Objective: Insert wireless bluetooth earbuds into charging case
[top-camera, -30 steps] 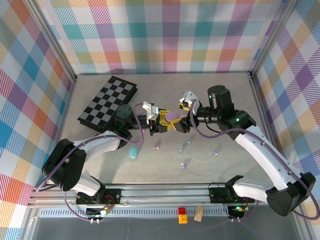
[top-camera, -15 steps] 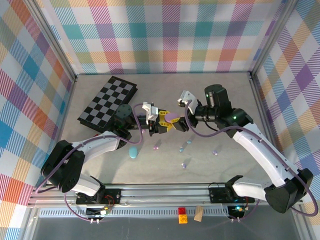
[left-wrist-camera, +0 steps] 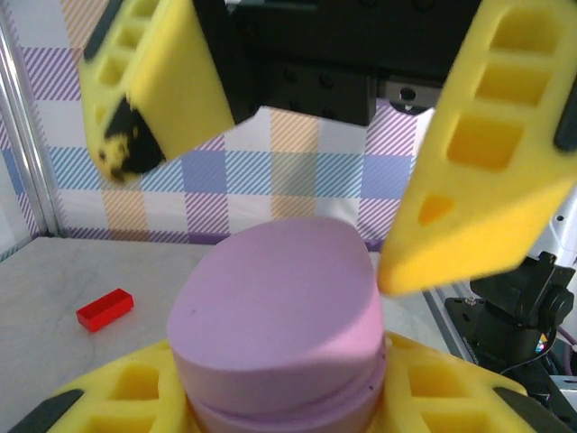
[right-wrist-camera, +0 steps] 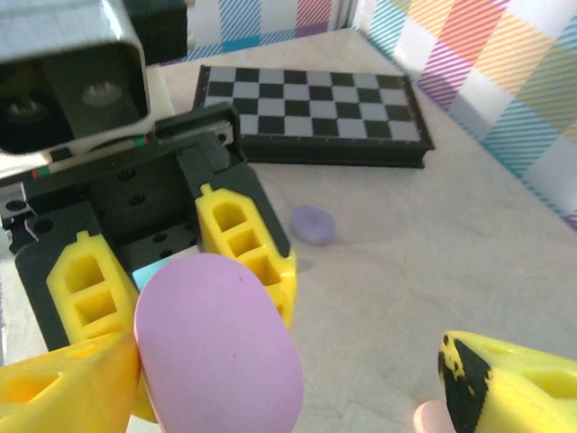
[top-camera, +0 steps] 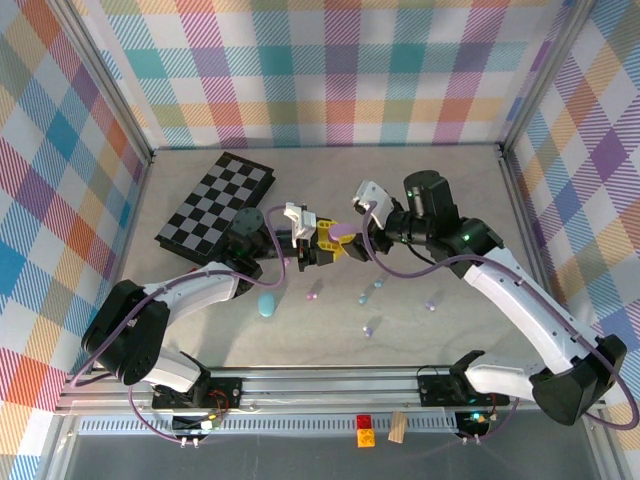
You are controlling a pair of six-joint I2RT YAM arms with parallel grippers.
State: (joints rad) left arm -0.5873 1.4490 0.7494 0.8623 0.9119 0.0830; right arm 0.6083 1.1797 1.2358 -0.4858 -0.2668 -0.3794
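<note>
A closed lavender-pink charging case [top-camera: 343,233] is held above the table, and my left gripper [top-camera: 322,243] is shut on its lower half [left-wrist-camera: 275,343]. My right gripper [top-camera: 358,242] is open. Its yellow fingers [left-wrist-camera: 487,153] straddle the top of the case [right-wrist-camera: 216,352], and the left one lies close against it. Several tiny earbuds lie on the table below: a pink one [top-camera: 313,293], a light blue one [top-camera: 364,297] and lavender ones [top-camera: 431,300].
A folded checkerboard [top-camera: 215,205] lies at the back left. A light blue case [top-camera: 267,305] rests near my left arm. A lavender case [right-wrist-camera: 313,224] sits in front of the board. A red block [left-wrist-camera: 105,308] lies on the table.
My right gripper has moved left towards the left gripper, so its open fingers now reach further over the case. The left gripper and the case have stayed put.
</note>
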